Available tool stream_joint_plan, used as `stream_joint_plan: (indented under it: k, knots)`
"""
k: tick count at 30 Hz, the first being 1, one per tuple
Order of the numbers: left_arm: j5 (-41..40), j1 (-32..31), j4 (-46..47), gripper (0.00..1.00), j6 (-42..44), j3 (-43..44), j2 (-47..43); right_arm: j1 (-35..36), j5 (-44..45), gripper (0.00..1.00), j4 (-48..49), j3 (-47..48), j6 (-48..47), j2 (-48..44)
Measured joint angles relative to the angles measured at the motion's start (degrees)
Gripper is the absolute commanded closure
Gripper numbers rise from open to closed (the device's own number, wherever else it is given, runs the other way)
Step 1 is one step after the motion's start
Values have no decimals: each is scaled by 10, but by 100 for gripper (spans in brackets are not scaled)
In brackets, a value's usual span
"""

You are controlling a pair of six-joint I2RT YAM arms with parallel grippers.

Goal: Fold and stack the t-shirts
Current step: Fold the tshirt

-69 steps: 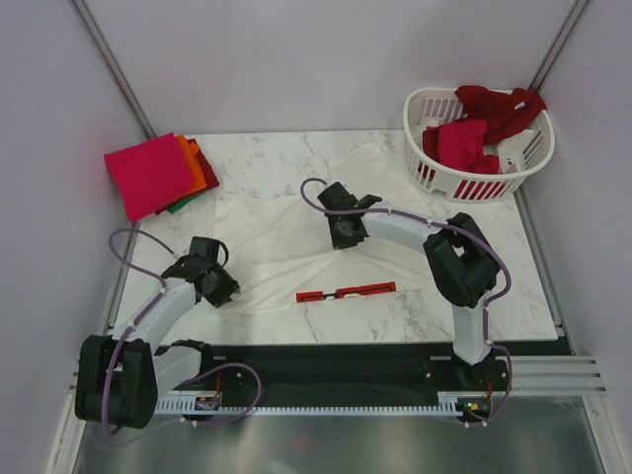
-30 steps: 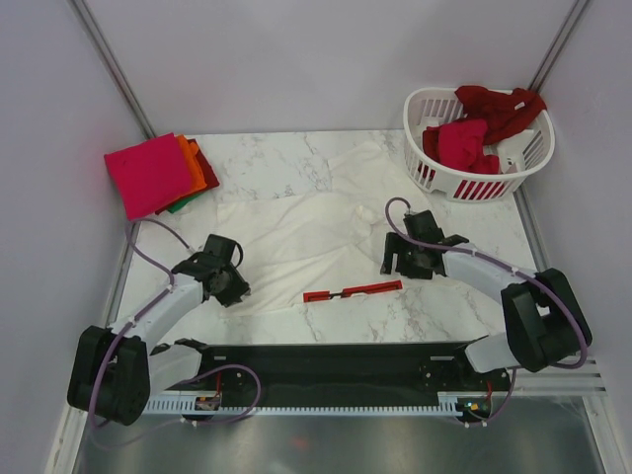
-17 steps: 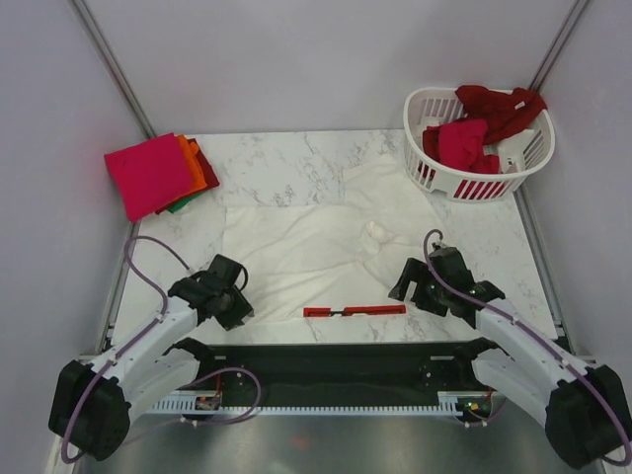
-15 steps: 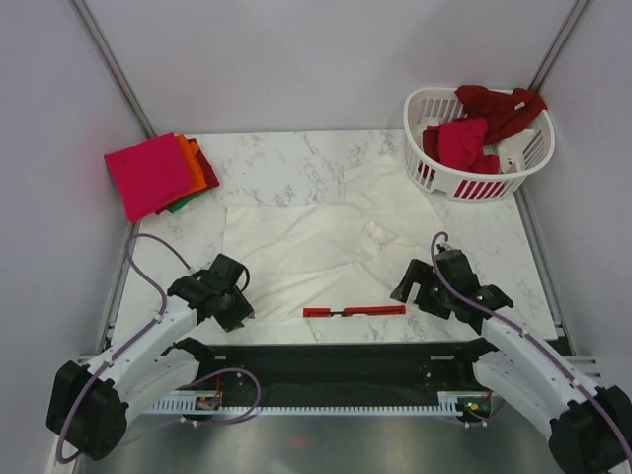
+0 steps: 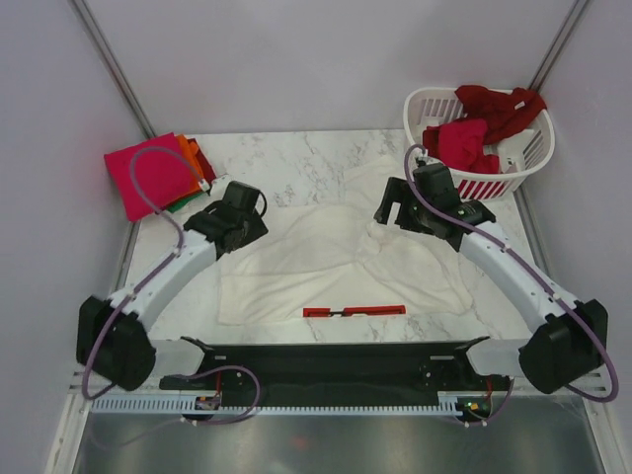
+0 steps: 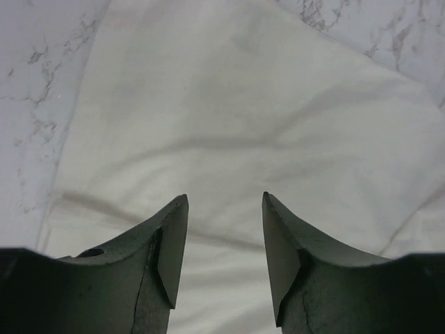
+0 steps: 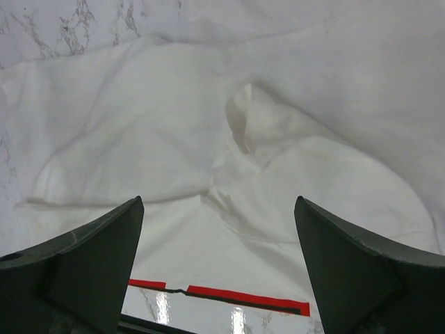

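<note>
Cream-white t-shirt (image 5: 336,262) lies rumpled on the marble table (image 5: 296,163); left gripper (image 6: 224,236) and right gripper (image 7: 219,257) hover above it, both with jaws parted, holding nothing.

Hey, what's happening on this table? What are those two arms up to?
Two robot arms are working on folding t-shirts. The left arm and right arm both hang over a white t-shirt lying rumpled on the table, jaws open and holding nothing. A pile of folded shirts, pink on top, sits at the far left corner. More red shirts wait in the laundry basket at the far right.
</note>
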Motion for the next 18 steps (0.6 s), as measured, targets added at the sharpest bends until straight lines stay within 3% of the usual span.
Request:
stream_joint_plan:
  k: [2, 6, 14, 18]
  knots:
    - [14, 16, 48, 48, 22, 27, 118, 0, 0, 2, 0, 35, -12, 39]
    - [40, 60, 93, 50, 52, 41, 217, 3, -1, 2, 1, 80, -30, 86]
    - [55, 158, 150, 44, 143, 130, 288, 7, -1, 2, -5, 82, -46, 79]
    - [94, 203, 183, 33, 179, 150, 325, 7, -3, 2, -7, 69, -50, 71]
